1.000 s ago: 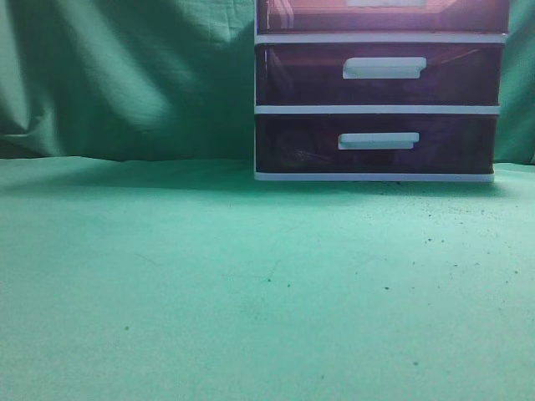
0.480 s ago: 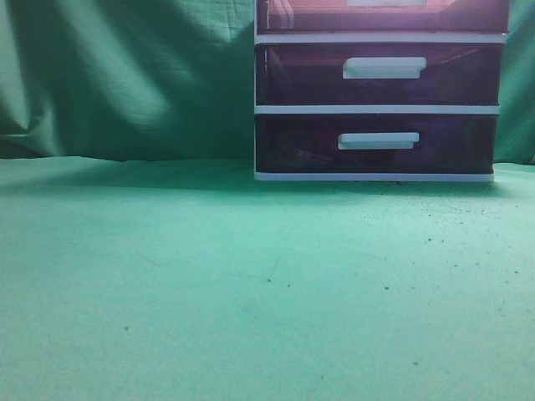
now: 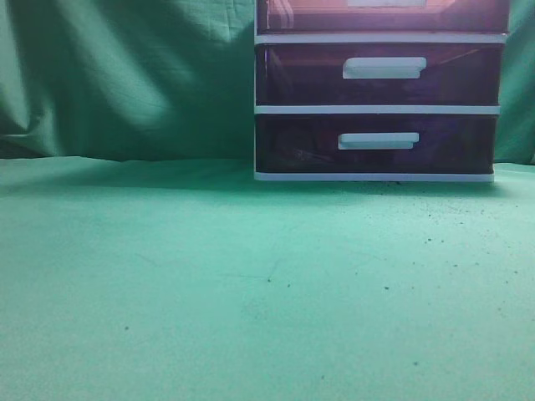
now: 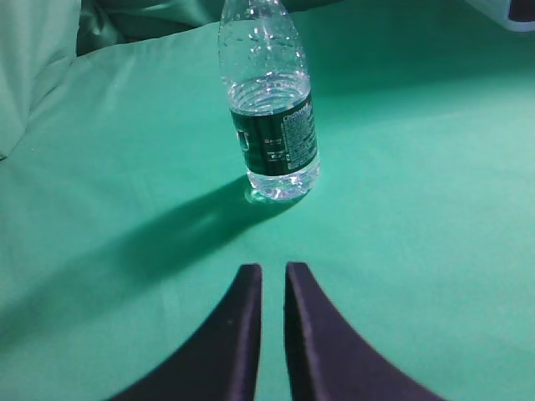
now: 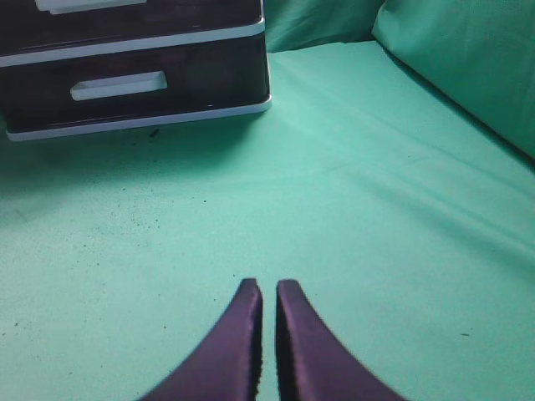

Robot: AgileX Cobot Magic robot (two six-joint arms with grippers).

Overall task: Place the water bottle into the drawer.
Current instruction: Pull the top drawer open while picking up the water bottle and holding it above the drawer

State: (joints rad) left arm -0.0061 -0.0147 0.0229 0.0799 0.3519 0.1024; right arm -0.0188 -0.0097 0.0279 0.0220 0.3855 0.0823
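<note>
The water bottle (image 4: 272, 109) is clear plastic with a dark green label. It stands upright on the green cloth in the left wrist view only. My left gripper (image 4: 273, 267) is shut and empty, a short way in front of the bottle, apart from it. The drawer (image 3: 384, 17) is the reddish-brown top one of the white-framed unit (image 3: 376, 109) at the exterior view's upper right. Its front looks level with the frame, and its upper part is cut off by the picture's edge. My right gripper (image 5: 268, 284) is shut and empty, low over the cloth, well short of the unit.
Two darker drawers (image 3: 380, 75) with white handles sit under the top one; the right wrist view shows them at its top left (image 5: 125, 83). Green cloth (image 3: 251, 284) covers the table and hangs behind. Folded cloth rises at the right (image 5: 468, 58).
</note>
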